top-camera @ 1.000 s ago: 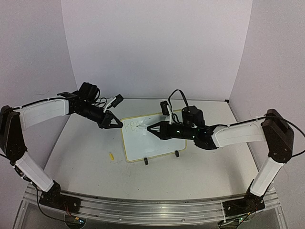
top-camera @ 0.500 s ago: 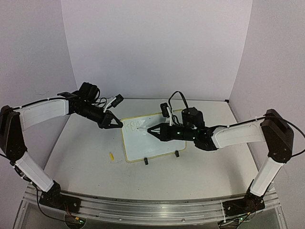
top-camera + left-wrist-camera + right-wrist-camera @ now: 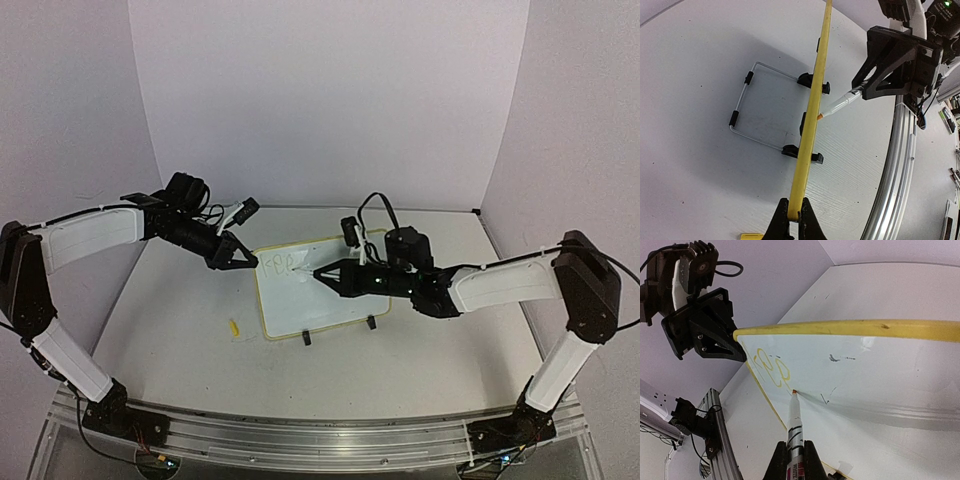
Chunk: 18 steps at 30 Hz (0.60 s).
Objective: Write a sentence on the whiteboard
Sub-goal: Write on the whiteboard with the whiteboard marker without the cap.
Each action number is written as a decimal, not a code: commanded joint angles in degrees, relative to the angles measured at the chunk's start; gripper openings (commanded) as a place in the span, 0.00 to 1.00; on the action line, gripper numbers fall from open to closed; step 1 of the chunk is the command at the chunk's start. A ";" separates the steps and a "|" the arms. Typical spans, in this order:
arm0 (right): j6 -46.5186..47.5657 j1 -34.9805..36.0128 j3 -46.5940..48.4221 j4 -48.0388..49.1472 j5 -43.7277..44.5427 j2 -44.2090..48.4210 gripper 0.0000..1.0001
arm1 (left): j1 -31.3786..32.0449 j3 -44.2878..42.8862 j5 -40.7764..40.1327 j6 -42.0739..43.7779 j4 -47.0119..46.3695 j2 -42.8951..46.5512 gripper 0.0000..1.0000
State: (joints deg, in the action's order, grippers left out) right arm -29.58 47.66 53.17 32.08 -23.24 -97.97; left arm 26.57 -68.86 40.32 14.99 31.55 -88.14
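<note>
The whiteboard (image 3: 312, 305), white with a pale yellow rim (image 3: 813, 112), stands tilted on two black clip feet (image 3: 307, 338) in mid-table. My left gripper (image 3: 250, 262) is shut on its upper left corner, and the left wrist view shows the jaws (image 3: 794, 218) pinching the rim edge-on. My right gripper (image 3: 320, 272) is shut on a white marker (image 3: 794, 425). The marker's orange tip touches the board just right of the sentence (image 3: 771, 367), a few yellow loops near the top left corner (image 3: 279, 264).
A small yellow cap (image 3: 234, 327) lies on the table left of the board. A wire stand (image 3: 740, 107) props the board from behind. Faint dark smudges (image 3: 840, 358) mark the board's face. An aluminium rail (image 3: 300, 430) runs along the near edge.
The marker tip has crept slightly right and down along the board, and the yellow scrawl has gained a stroke. My left gripper has stayed in place on the rim.
</note>
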 commanded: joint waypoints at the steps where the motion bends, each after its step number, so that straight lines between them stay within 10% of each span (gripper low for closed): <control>1: 0.53 -0.47 -0.77 0.88 3.65 3.50 0.00 | -0.21 -0.05 -2.96 1.73 0.07 1.83 0.00; 18: 0.85 -0.61 1.59 1.49 0.85 3.06 0.00 | -0.20 -0.02 -3.04 1.72 0.01 1.75 0.00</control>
State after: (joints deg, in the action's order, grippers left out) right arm -29.39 47.28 52.38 32.05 -23.15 -94.91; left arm 26.59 -68.86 40.36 15.03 31.64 -88.14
